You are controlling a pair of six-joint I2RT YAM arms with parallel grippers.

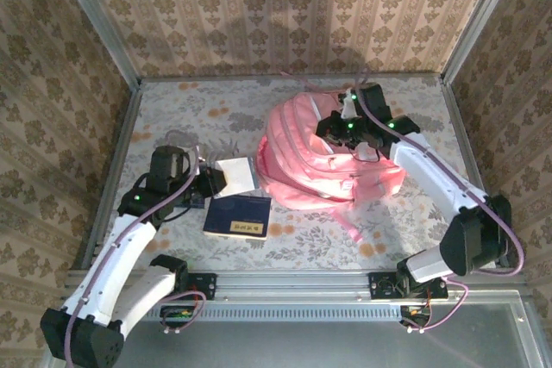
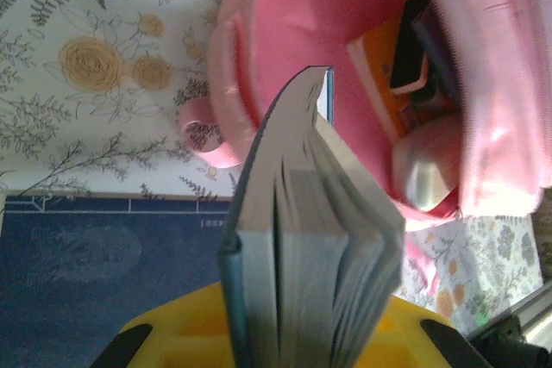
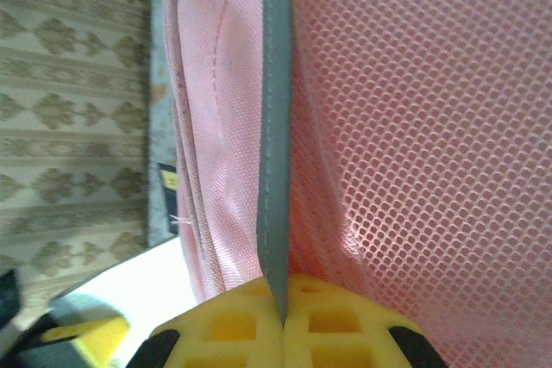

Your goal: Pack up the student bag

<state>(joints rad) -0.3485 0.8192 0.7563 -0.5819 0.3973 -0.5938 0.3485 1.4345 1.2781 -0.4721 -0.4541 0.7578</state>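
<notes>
The student bag (image 1: 297,161) lies slumped on the floral surface (image 1: 190,109), right of centre and toward the far wall. I judge it soft, floppy and light for its bulk, so it will sag and fold rather than hold an opening by itself. The firm places to grip are its seams and edging. That is where my right jaws are, pressed fully together on the grey trim (image 3: 276,127) between plain pink cloth (image 3: 224,84) and pink mesh (image 3: 414,127), pinching the lip on the bag's top side. My left jaws are nearly closed on the page-edge end of a grey-covered book (image 2: 293,239), which is clear of the surface just left of the bag and pointed at its mouth. The pages fan loose at the held end, so I expect them to go in last. Something orange and dark sits inside the opening (image 2: 405,58), and I cannot tell what it is. A dark blue book (image 1: 238,215) lies flat just below the held one, close enough to clip if I dip. A pink strap (image 1: 349,220) trails toward the near rail, and the right arm (image 1: 431,174) reaches across the bag's right flank
</notes>
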